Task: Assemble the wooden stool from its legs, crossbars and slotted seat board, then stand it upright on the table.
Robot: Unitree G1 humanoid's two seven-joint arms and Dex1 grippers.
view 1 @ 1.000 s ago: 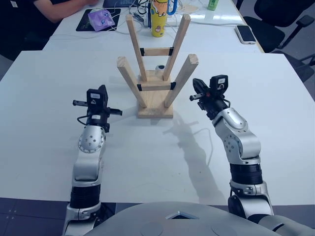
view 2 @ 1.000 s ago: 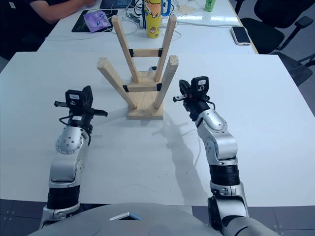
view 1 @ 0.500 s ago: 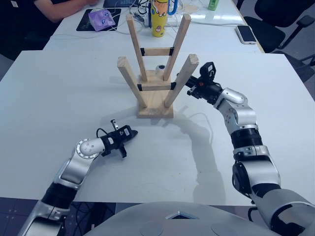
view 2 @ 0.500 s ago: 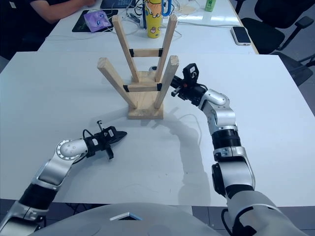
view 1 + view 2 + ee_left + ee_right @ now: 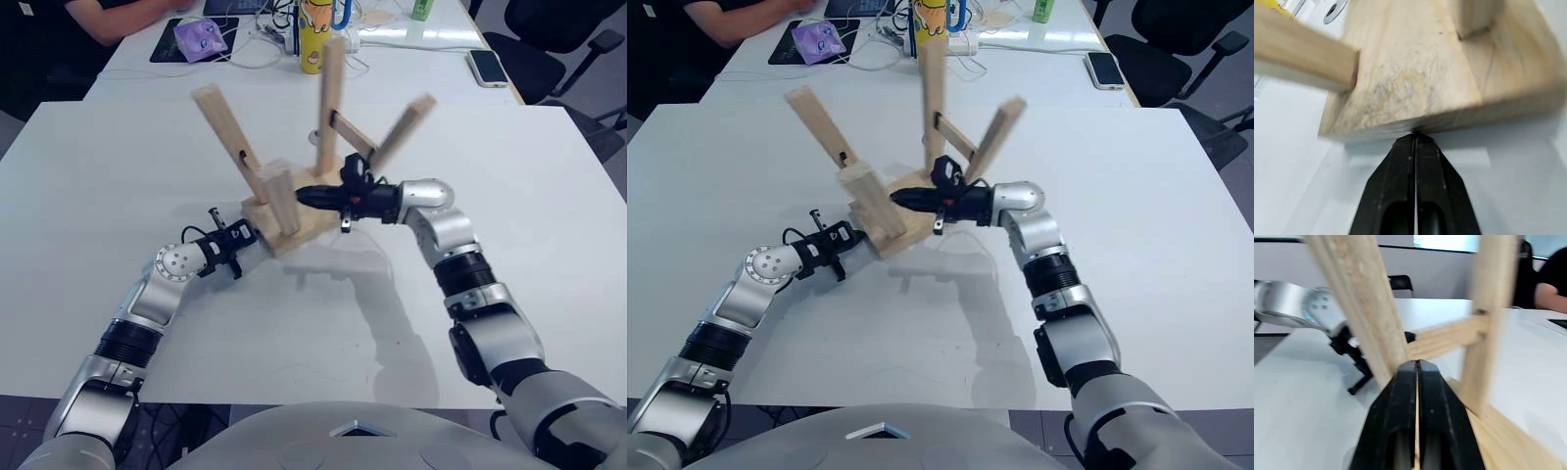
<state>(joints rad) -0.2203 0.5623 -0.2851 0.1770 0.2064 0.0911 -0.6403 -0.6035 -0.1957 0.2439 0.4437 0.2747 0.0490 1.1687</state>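
The pale wooden stool (image 5: 279, 196) stands tilted, legs up, at upper centre of the white table (image 5: 98, 176). The left gripper (image 5: 1414, 139), fingers pressed together, touches the seat board's (image 5: 1415, 73) edge. The right gripper (image 5: 1417, 364), likewise closed on nothing, pokes between the legs.

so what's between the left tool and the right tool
The upturned stool's seat board, tilted: left tool at its near edge, right tool at a leg. Seen in both eye views.

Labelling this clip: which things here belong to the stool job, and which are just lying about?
Job: wooden stool, left gripper, right gripper, table.
Lying about: yellow cup, phone, purple pouch, green bottle.
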